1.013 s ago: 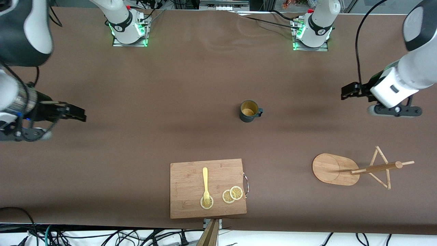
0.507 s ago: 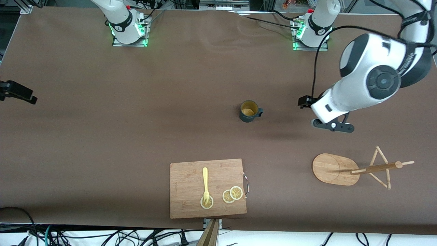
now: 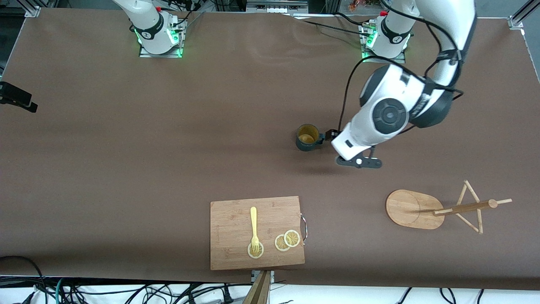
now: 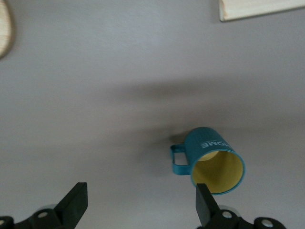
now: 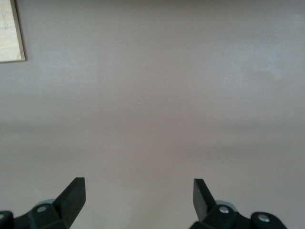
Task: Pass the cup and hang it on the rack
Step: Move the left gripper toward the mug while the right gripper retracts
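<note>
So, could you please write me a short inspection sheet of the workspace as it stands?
Surface: brown table, bare between items.
Job's things: cup upright mid-table, handle toward the left arm's end; rack on its base.
Clutter: cutting board with fork and lemon slices, nearest the front camera.
Grippers: left tool open beside the cup handle; right tool open, waiting at the table's edge.
Cables: bundle below the table edge.
Surroundings: equipment behind the table.

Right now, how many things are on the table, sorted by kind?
Cups: 1, the cup, standing upright
Racks: 1, the rack, standing on its base
Cutting boards: 1, the cutting board
Forks: 1, the fork on the board
Lemon slices: 3, the lemon slices on the board
Total: 7
</note>
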`<control>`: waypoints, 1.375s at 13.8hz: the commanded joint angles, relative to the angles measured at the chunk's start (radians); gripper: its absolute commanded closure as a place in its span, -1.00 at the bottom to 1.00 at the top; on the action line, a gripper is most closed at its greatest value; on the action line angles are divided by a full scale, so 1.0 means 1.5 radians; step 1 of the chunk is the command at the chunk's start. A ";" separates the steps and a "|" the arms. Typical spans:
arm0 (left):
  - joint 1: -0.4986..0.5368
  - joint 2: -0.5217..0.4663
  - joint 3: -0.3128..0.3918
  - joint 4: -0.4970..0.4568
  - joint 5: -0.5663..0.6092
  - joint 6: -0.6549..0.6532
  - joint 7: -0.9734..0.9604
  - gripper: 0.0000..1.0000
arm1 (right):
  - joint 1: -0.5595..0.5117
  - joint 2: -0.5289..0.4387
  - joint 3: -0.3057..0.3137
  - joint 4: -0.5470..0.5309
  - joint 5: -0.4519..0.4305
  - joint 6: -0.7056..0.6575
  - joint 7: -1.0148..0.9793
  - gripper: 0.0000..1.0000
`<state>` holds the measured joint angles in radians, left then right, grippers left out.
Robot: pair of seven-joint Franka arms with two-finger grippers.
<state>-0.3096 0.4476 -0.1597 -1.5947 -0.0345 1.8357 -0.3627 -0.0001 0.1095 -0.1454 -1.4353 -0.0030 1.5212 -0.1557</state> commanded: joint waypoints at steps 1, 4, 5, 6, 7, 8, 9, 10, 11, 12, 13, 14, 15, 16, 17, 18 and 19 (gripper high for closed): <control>-0.023 -0.012 0.007 -0.047 0.001 0.044 -0.007 -1.00 | -0.018 -0.022 0.024 -0.020 -0.009 -0.006 -0.026 -1.00; -0.025 -0.028 0.007 -0.133 -0.001 0.141 -0.020 -1.00 | -0.016 -0.015 0.046 -0.014 -0.038 -0.021 -0.027 -1.00; -0.024 -0.035 0.006 -0.150 -0.002 0.146 -0.043 -1.00 | -0.016 -0.008 0.045 -0.008 -0.038 -0.021 -0.032 -1.00; -0.025 -0.041 0.001 -0.169 -0.009 0.153 -0.088 -1.00 | -0.016 -0.006 0.045 -0.007 -0.037 -0.021 -0.031 -1.00; -0.029 -0.045 -0.012 -0.174 -0.006 0.163 -0.126 -1.00 | -0.016 -0.006 0.045 -0.005 -0.035 -0.020 -0.029 -1.00; -0.035 -0.041 -0.020 -0.175 0.005 0.174 -0.129 -1.00 | -0.015 -0.005 0.046 -0.002 -0.035 -0.019 -0.027 -1.00; -0.044 -0.035 -0.021 -0.177 0.027 0.193 -0.129 -1.00 | -0.014 -0.001 0.046 -0.001 -0.035 -0.018 -0.026 -1.00; -0.051 -0.033 -0.021 -0.179 0.033 0.198 -0.131 -1.00 | -0.014 -0.001 0.046 -0.001 -0.036 -0.018 -0.026 -1.00; -0.049 -0.037 -0.022 -0.190 0.033 0.199 -0.132 -1.00 | -0.014 -0.001 0.046 -0.001 -0.037 -0.018 -0.027 -1.00; -0.042 -0.041 -0.021 -0.196 0.035 0.199 -0.120 -1.00 | -0.015 -0.001 0.045 -0.001 -0.037 -0.018 -0.030 -1.00; -0.020 -0.042 -0.022 -0.197 0.035 0.200 -0.071 -1.00 | -0.016 0.000 0.044 -0.001 -0.037 -0.018 -0.031 -1.00; 0.005 -0.043 -0.023 -0.198 0.025 0.207 -0.020 -1.00 | -0.017 -0.001 0.044 -0.001 -0.037 -0.016 -0.031 -1.00; 0.023 -0.049 -0.031 -0.202 0.023 0.211 0.029 -1.00 | -0.017 -0.001 0.044 -0.001 -0.037 -0.015 -0.031 -1.00; 0.038 -0.059 -0.041 -0.211 0.023 0.214 0.093 -1.00 | -0.017 0.000 0.044 -0.001 -0.037 -0.015 -0.032 -1.00; 0.049 -0.066 -0.048 -0.225 0.022 0.226 0.143 -1.00 | -0.016 -0.001 0.044 -0.001 -0.036 -0.014 -0.031 -1.00; 0.055 -0.077 -0.057 -0.253 0.022 0.257 0.195 -1.00 | -0.016 0.000 0.045 -0.001 -0.035 -0.013 -0.029 -1.00; 0.062 -0.087 -0.063 -0.286 0.020 0.298 0.247 -1.00 | -0.015 0.000 0.045 -0.001 -0.035 -0.013 -0.029 -1.00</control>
<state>-0.2365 0.3863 -0.2214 -1.9016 0.0004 2.1877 -0.1233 -0.0120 0.1123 -0.0887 -1.4373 -0.0463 1.5005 -0.1816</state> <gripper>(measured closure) 0.000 0.000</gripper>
